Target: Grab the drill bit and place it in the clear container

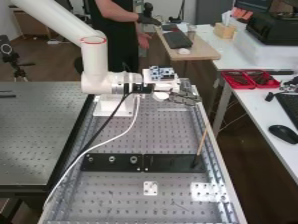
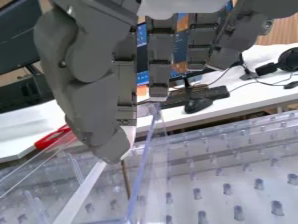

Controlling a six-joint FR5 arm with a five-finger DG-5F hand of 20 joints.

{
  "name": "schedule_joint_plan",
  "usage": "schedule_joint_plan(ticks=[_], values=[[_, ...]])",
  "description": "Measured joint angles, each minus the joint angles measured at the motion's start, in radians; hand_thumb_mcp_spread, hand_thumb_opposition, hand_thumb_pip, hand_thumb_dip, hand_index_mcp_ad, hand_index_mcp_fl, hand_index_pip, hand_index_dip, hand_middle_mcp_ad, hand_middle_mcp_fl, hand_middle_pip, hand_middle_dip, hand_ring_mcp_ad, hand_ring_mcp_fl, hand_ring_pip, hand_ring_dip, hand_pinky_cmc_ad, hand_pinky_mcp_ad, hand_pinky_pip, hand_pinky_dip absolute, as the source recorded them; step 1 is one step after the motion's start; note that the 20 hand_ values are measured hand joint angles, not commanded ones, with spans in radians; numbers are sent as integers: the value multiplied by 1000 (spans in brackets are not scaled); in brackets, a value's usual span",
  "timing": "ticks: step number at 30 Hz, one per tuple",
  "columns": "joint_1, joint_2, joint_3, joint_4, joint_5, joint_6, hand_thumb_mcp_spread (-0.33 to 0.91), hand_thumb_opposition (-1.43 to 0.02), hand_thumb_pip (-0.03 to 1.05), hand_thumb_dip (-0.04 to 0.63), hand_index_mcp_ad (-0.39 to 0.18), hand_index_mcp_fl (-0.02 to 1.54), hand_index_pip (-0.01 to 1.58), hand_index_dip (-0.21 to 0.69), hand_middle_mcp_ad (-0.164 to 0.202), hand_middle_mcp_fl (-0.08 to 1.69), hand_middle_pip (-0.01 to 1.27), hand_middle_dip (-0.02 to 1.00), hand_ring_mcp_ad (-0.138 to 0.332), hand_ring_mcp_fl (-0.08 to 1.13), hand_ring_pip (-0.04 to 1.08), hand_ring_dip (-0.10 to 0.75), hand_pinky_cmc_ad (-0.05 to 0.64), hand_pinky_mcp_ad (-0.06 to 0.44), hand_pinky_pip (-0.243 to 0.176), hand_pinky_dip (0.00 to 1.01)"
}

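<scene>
The hand (image 1: 182, 98) is over the far right part of the perforated bench, pointing toward the side table. In the wrist view the hand (image 2: 90, 95) has its thumb bent against a finger, with a thin brownish stick on the bench showing below the thumb tip. Transparent walls of the clear container (image 2: 150, 150) rise around and just beside the fingertips. Whether the hand holds the drill bit cannot be told.
A slim tan stick (image 1: 201, 142) leans near the bench's right edge, by a black plate (image 1: 174, 163). Cables (image 1: 123, 131) loop from the arm over the bench. Red trays (image 1: 247, 79), a keyboard and a mouse (image 1: 283, 133) lie on the side table.
</scene>
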Motion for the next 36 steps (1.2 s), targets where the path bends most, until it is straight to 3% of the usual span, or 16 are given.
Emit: schedule_joint_plan(ticks=[5,10,24,36], values=[[-4,16,8,-29,-12,13,440,-848,627,265,-141,192,840,182,51,211,126,253,171,66,105,51,321,134,-45,215],[-9,50,-16,0,-12,28,379,-792,646,253,-141,54,709,183,54,168,126,253,182,31,87,51,316,131,-61,279],[-37,245,-141,94,23,18,346,-757,696,253,-136,66,564,197,52,166,126,253,187,16,87,51,298,133,-75,337],[-47,294,-168,67,67,1,346,-757,688,251,-120,105,511,208,54,169,126,253,185,16,87,51,297,133,-75,337]])
